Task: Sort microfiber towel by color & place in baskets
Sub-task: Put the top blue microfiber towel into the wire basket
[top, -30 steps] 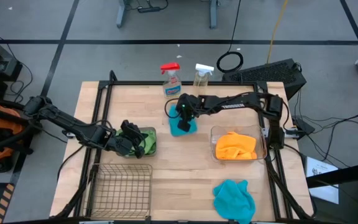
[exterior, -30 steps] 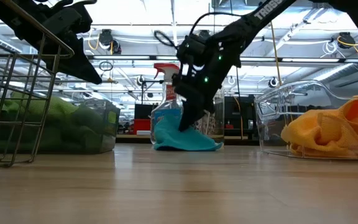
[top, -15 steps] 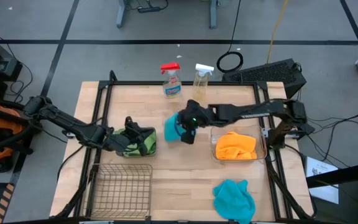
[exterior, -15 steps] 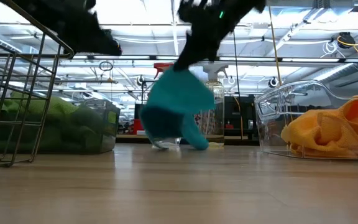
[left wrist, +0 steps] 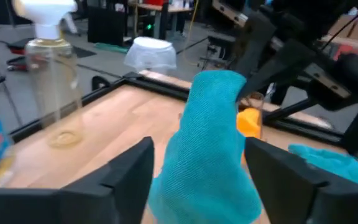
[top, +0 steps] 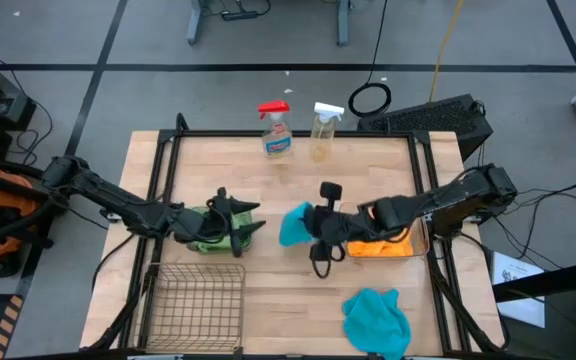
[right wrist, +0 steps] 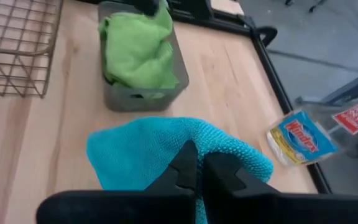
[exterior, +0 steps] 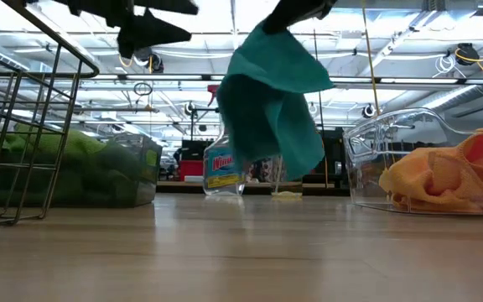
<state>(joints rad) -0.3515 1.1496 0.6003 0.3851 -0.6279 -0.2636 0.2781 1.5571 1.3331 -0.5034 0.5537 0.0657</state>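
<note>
My right gripper (right wrist: pixel 197 177) is shut on a teal-blue towel (exterior: pixel 271 109) that hangs in the air over the middle of the table (top: pixel 268 180). My left gripper (top: pixel 244 218) stands open just above the smoky grey tub (top: pixel 208 240), which holds green towels (right wrist: pixel 138 53); nothing is between its fingers. A second teal-blue towel (top: pixel 376 318) lies bunched on the table near the front right. Orange towels (exterior: pixel 443 180) lie in the clear tub (exterior: pixel 376 138), partly hidden under my right arm in the high view. The wire basket (top: pixel 196 305) stands at the front left. My right gripper pinches a bunched fold at the top of the teal-blue towel (right wrist: pixel 194 132) between its two fingers; how many layers, I cannot tell. The fingers come from the table's right, slanting down. The towel hangs slack below them, lifted clear of the table.
Two spray bottles (top: pixel 275 130) (top: pixel 325 125) stand at the far edge. The black frame rails (top: pixel 163 170) run along the table's sides. Bare wood (top: pixel 288 290) lies between the wire basket and the second teal-blue towel.
My right gripper has lifted the teal-blue towel off the table by the spray bottles and carried it up and toward the near edge; the towel now hangs clear. My left gripper has opened over the grey tub and shifted slightly toward the right.
</note>
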